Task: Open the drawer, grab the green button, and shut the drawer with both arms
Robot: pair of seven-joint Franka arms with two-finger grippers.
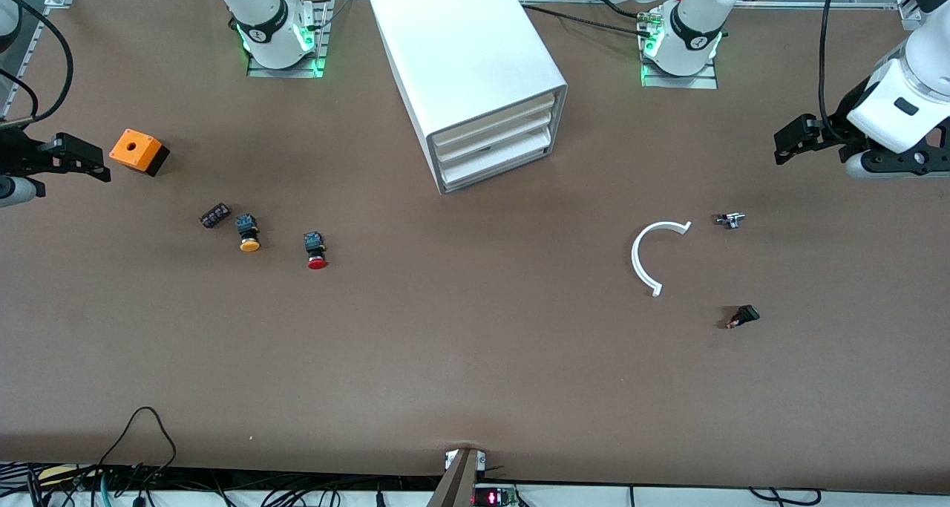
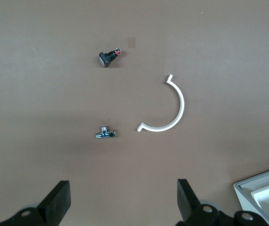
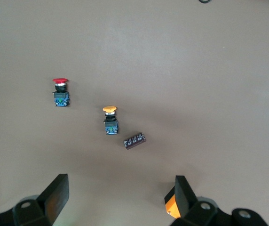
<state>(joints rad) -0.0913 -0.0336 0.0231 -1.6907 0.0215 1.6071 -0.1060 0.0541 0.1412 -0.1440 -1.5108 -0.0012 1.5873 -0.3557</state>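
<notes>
Shut drawer [image 1: 499, 167] lies between both open, waiting tools.

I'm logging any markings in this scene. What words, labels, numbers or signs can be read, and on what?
No text reads clearly.
Round black badge on the right arm's base: a mark, too small to read.
Same badge on the left arm's base: too small to read.
Red display at the table's near edge: lit, illegible.

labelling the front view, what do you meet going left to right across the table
orange box → dark connector block → yellow-capped button → red-capped button → white cabinet → white curved piece → metal fitting
</notes>
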